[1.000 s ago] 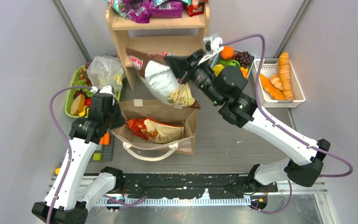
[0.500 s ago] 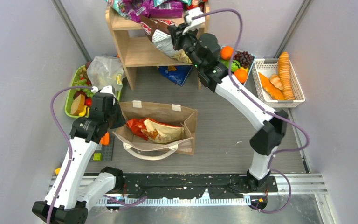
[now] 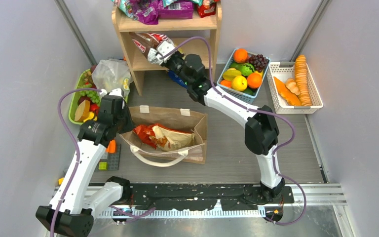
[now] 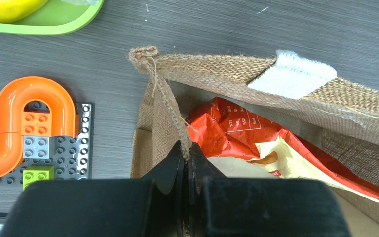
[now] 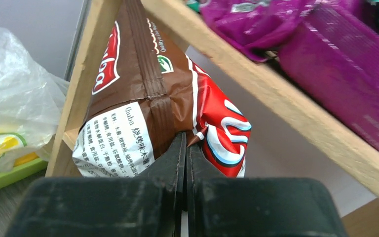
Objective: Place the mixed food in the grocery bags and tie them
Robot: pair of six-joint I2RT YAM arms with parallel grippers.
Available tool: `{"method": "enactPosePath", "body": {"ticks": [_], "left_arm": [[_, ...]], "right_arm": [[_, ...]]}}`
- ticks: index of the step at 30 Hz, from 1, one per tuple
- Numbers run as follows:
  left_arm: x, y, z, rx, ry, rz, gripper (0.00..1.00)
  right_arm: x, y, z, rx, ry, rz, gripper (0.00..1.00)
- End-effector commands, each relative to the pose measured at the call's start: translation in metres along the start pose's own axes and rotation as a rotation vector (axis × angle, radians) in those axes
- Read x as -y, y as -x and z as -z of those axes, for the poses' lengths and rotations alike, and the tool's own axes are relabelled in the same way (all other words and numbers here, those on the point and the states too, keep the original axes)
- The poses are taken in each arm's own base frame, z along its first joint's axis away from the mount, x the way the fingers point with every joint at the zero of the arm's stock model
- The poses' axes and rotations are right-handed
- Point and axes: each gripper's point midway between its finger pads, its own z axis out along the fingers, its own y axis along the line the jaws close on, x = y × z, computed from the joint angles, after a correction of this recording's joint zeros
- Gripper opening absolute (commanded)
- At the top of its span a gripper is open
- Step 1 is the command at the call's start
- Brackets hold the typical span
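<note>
Brown-white packet (image 5: 128,98) at the wooden shelf (image 3: 177,23), lower opening, pinched by closed right fingers (image 5: 169,163). Red-orange packet (image 3: 163,137) lies inside burlap tote (image 4: 217,66) on tabletop (image 3: 232,143); left fingers (image 4: 170,167) clamp tote rim.

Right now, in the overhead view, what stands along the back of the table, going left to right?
green tray → clear plastic bag → wooden shelf → blue fruit basket → white basket
</note>
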Motion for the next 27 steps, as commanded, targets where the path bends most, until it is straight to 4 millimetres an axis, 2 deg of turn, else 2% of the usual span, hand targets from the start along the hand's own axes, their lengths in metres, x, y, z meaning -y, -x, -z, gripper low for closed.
{"method": "enactPosePath", "body": {"ticks": [1,2,5,6,7,8,11,13,14,15,16,17,18,19,20,21,22,23,27], "left_arm": [[0.001,-0.002,-0.004,-0.015,-0.001,0.0,0.0],[0.001,-0.002,-0.004,-0.013,-0.002,-0.001,0.0],[0.001,-0.001,0.001,-0.005,-0.006,0.002,0.0],[0.001,-0.001,0.003,-0.002,-0.007,0.003,0.0],[0.001,0.001,0.005,0.005,-0.01,0.006,0.0],[0.001,0.002,0.008,0.014,-0.014,0.007,0.0],[0.001,0.004,0.013,0.027,-0.019,0.013,0.0],[0.001,0.003,0.014,0.026,-0.02,0.017,0.0],[0.001,0.003,0.013,0.025,-0.022,0.019,0.0],[0.001,0.002,0.013,0.022,-0.023,0.02,0.0],[0.001,0.001,0.013,0.021,-0.021,0.021,0.0],[0.0,0.0,0.013,0.017,-0.02,0.021,0.0],[0.0,0.0,0.013,0.017,-0.02,0.02,0.0],[0.0,-0.001,0.014,0.016,-0.019,0.019,0.0],[0.0,0.0,0.015,0.02,-0.018,0.02,0.0],[0.0,0.0,0.015,0.02,-0.019,0.02,0.0],[0.0,0.0,0.016,0.023,-0.02,0.021,0.0],[0.0,0.0,0.017,0.024,-0.021,0.024,0.0],[0.0,0.001,0.02,0.031,-0.028,0.028,0.0]], "right_arm": [[-0.007,-0.051,-0.002,-0.117,-0.014,0.204,0.05],[-0.013,-0.061,-0.002,-0.146,-0.001,0.231,0.05],[-0.014,-0.067,-0.005,-0.179,0.014,0.261,0.05],[-0.021,-0.081,-0.003,-0.224,0.052,0.277,0.05],[-0.02,-0.077,-0.005,-0.229,0.058,0.284,0.05],[-0.024,-0.09,-0.003,-0.272,0.076,0.292,0.05],[-0.019,-0.092,-0.001,-0.303,0.051,0.266,0.07],[-0.018,-0.084,0.005,-0.301,0.046,0.229,0.23],[-0.012,-0.067,0.007,-0.273,0.032,0.187,0.5],[-0.009,-0.051,0.013,-0.241,0.041,0.16,0.64],[-0.009,-0.044,0.016,-0.227,0.042,0.111,0.79],[-0.006,-0.027,0.023,-0.198,0.06,0.084,0.82],[-0.007,-0.02,0.028,-0.19,0.071,0.033,0.85],[-0.005,0.002,0.034,-0.163,0.096,-0.02,0.85],[-0.003,0.011,0.038,-0.157,0.104,-0.044,0.85],[-0.003,0.034,0.045,-0.122,0.147,-0.069,0.85],[-0.003,0.044,0.048,-0.109,0.159,-0.103,0.85],[0.002,0.065,0.056,-0.08,0.17,-0.138,0.85],[0.027,0.116,0.073,-0.011,0.152,-0.19,0.85]]}}
